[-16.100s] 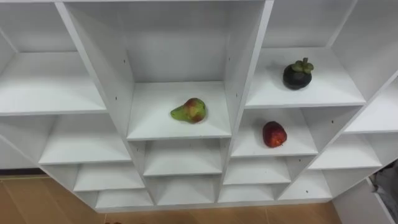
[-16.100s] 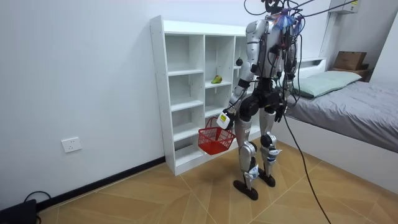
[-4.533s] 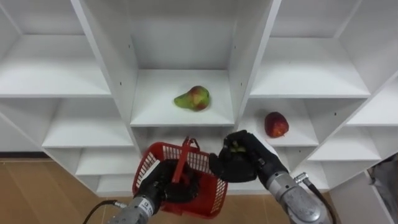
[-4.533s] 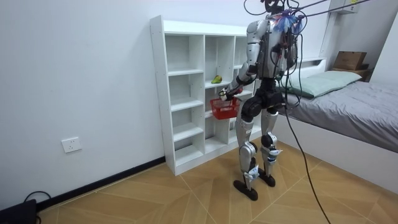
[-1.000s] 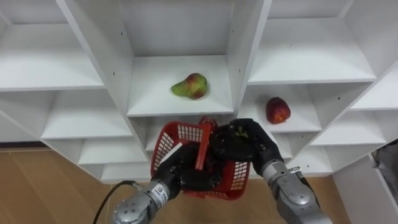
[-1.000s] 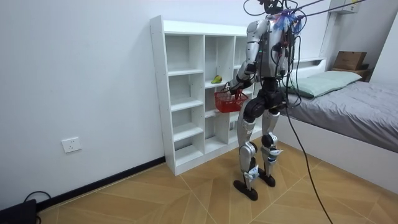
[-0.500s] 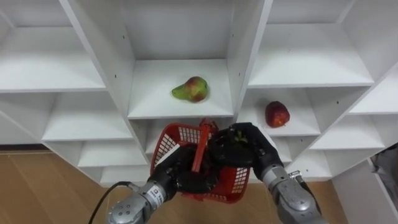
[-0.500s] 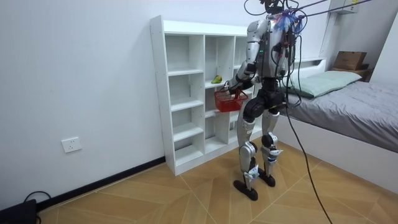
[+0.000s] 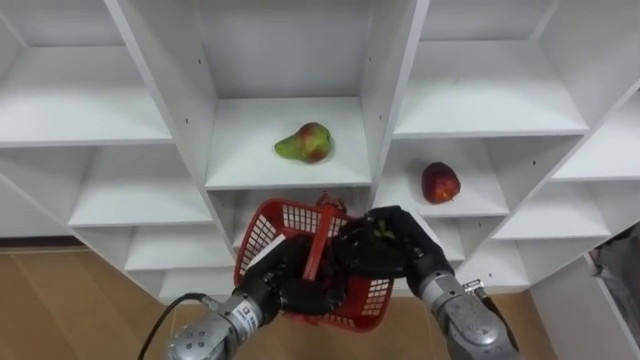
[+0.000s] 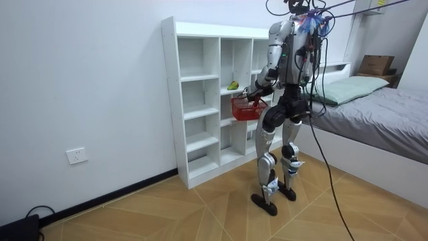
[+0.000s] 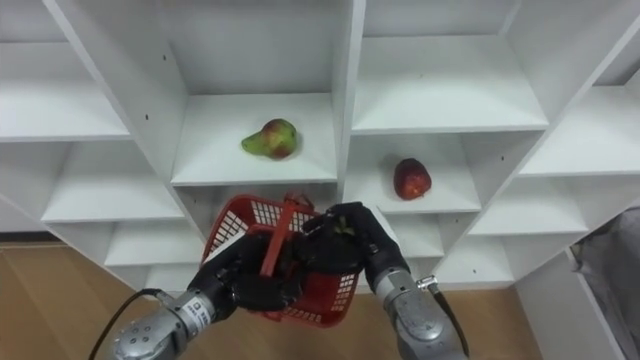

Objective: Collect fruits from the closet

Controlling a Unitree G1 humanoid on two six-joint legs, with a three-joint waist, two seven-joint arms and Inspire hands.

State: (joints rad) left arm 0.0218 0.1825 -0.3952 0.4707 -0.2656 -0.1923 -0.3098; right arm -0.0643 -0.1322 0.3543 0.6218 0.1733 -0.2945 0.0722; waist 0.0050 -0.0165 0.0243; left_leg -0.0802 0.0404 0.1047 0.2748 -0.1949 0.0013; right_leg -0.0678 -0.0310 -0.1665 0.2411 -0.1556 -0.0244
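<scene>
Closet (image 9: 390, 60) shelving fills the view ahead. Red basket (image 9: 262, 232) raised by left hand (image 9: 295, 288), fingers curled on its handle. Right hand (image 9: 408, 256) closed round dark mangosteen (image 9: 380, 232), just over the basket; likely release straight down. Pear (image 9: 305, 143) at 11 o'clock, apple (image 9: 440, 183) at 1 o'clock, nearer right hand.

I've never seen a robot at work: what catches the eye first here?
A red basket, gripped in the left hand before white shelves, stands out. The right hand holds a dark fruit over it. Behind, a pear lies on the middle shelf, an apple lower right.
</scene>
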